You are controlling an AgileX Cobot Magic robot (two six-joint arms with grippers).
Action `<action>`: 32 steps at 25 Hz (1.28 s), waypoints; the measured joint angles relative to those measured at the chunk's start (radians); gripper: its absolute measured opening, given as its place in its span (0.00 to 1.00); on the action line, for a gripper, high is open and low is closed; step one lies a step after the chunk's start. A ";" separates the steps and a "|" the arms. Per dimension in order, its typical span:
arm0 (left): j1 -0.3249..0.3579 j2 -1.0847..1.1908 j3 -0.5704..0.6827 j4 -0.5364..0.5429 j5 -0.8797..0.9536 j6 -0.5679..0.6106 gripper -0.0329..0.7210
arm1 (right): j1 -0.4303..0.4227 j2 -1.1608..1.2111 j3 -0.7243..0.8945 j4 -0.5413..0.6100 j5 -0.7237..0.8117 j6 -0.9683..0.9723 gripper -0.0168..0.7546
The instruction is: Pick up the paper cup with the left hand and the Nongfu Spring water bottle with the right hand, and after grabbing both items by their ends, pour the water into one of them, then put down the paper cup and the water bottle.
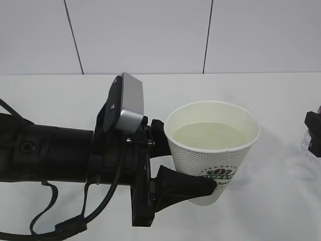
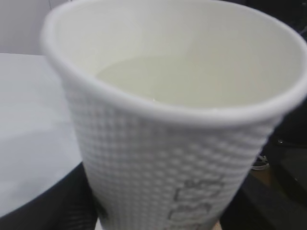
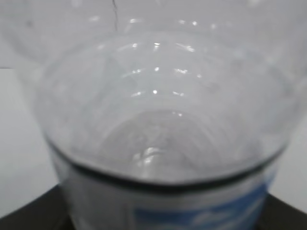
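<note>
In the exterior view, the left hand (image 1: 183, 163) grips the paper cup (image 1: 212, 150) from its left side, upright above the white table (image 1: 271, 201). The water (image 1: 210, 135) is in it. The left wrist view shows the cup close. The right wrist view shows the Nongfu Spring water bottle (image 3: 163, 129), blurred, between the right hand's jaws.
</note>
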 joint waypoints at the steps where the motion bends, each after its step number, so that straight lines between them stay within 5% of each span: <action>1: 0.000 0.000 0.000 0.000 0.000 0.000 0.70 | 0.000 0.000 0.000 0.000 0.000 0.000 0.58; 13: 0.000 0.000 0.000 -0.015 0.003 0.000 0.70 | 0.000 0.000 0.000 0.000 -0.014 -0.037 0.58; 32: 0.000 0.004 0.000 -0.376 0.099 0.238 0.70 | 0.000 0.000 0.000 0.000 -0.016 -0.038 0.58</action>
